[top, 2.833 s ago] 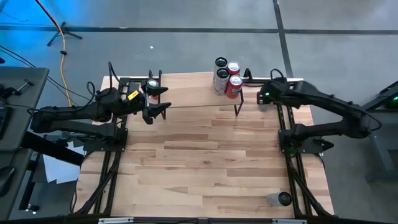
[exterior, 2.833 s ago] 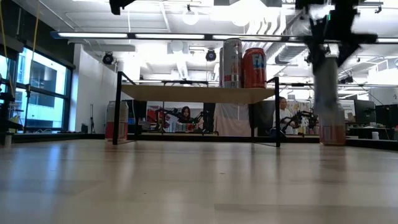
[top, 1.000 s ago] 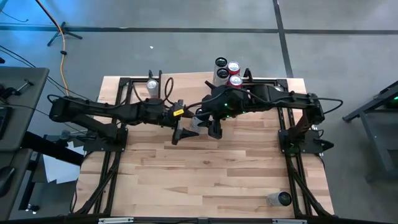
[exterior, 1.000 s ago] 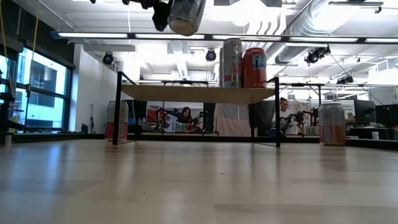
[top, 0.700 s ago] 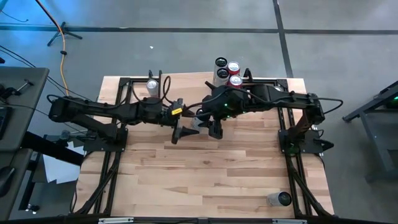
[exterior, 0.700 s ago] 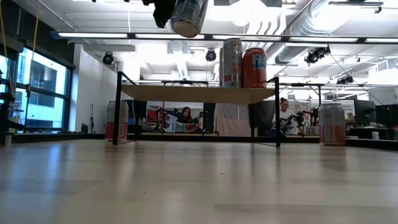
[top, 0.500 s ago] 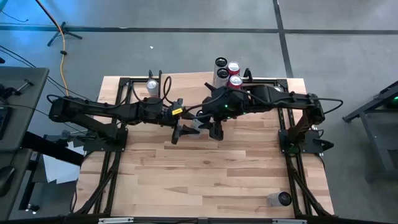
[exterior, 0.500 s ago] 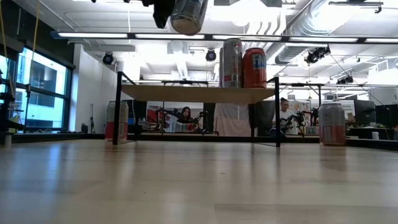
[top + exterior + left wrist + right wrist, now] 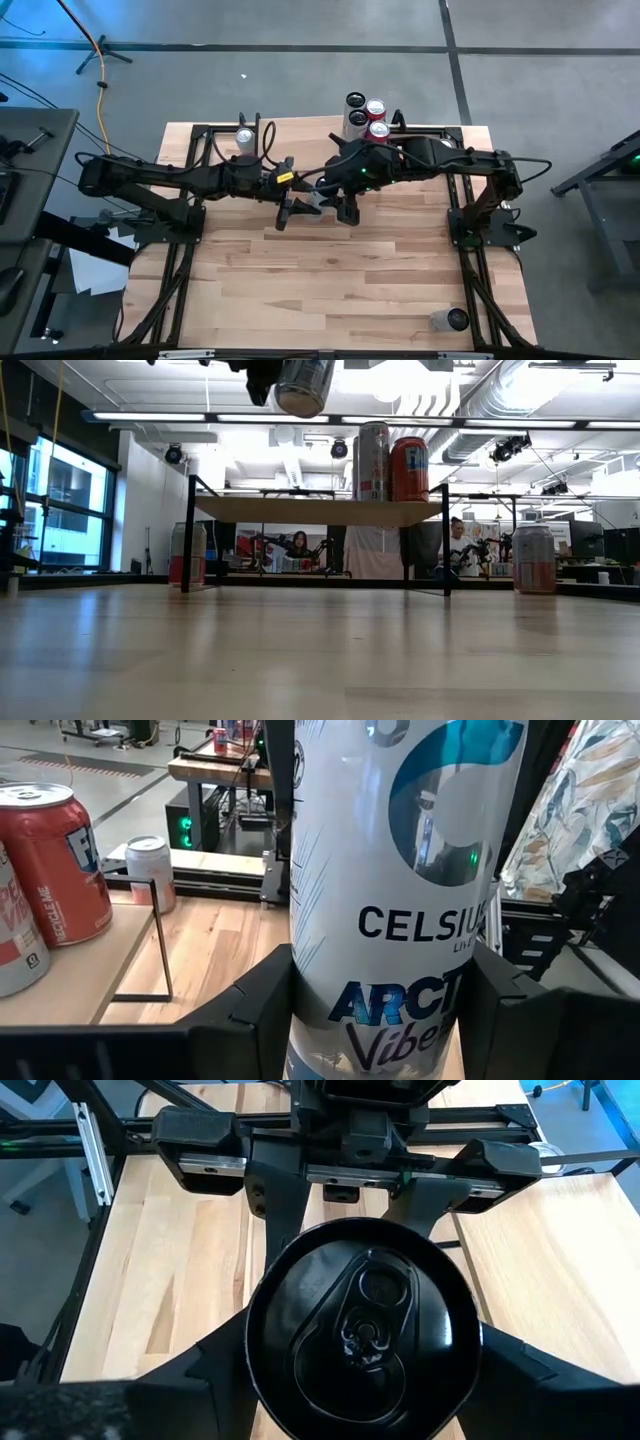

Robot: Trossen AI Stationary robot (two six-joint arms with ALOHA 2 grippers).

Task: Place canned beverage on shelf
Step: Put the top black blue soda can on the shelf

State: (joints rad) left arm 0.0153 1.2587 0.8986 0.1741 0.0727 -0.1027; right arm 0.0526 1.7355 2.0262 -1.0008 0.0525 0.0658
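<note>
Task part-done, as judged: a group of red and silver drink cans (image 9: 390, 461) is already stood on the low shelf with pale wood top and thin black wire legs (image 9: 300, 511), at its right end in the low view, while the white slim can with blue lettering and black lid (image 9: 400, 890) is not yet placed. That can is held in the air above the light wood plank table (image 9: 330, 280), near mid-table, in front of the shelf and higher than its top. It is between the two grippers: the left gripper (image 9: 390, 995) is clamped across the body, fingers flat vs. the printed wall, and the right gripper (image 9: 362, 1365) is opening to let go just under the lid rim. Looks like a handover; left to do: right grip fully let go, can carried to shelf, set down. Can is undented, tab unopened, approx. upright. Other cans wait on the table, e.g. a silver-top one (image 9: 243, 137) and one standing near the front right.
</note>
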